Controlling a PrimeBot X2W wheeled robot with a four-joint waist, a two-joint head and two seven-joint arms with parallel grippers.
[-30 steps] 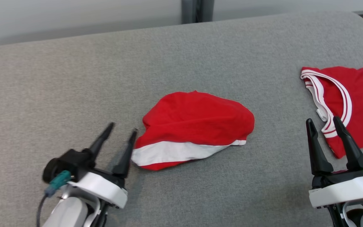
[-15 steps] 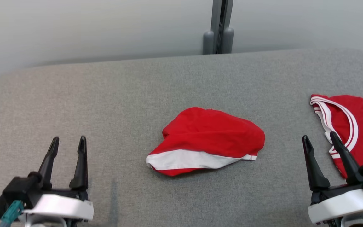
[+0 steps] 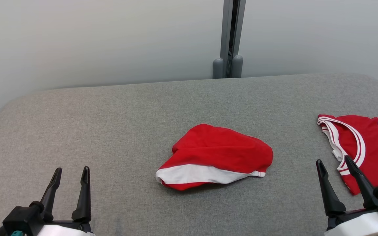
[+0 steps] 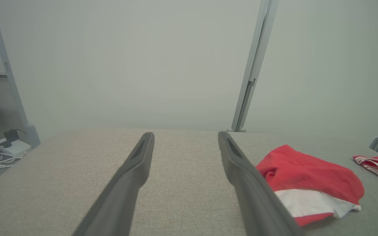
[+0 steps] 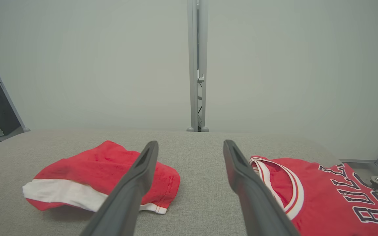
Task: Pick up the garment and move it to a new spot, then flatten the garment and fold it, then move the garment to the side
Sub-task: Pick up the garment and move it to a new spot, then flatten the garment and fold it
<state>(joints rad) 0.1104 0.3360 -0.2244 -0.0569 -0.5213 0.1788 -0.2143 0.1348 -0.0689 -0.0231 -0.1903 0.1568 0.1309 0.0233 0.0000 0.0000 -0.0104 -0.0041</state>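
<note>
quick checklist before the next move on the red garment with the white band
1. left gripper open, empty: ok
2. right gripper open, empty: ok
3. red garment lying free on the grey surface, apart from both grippers: ok
4. garment fold flat and even: not ok, lumpy, edges uneven
5. red jersey apart from garment: ok, bare surface between
6. right gripper clear of jersey: ok, it is well above, though it overlaps the jersey's edge in the head view

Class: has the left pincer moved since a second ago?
Yes. The left pincer has drawn back leftward, away from the folded red garment, whose edge it stood beside earlier.
</note>
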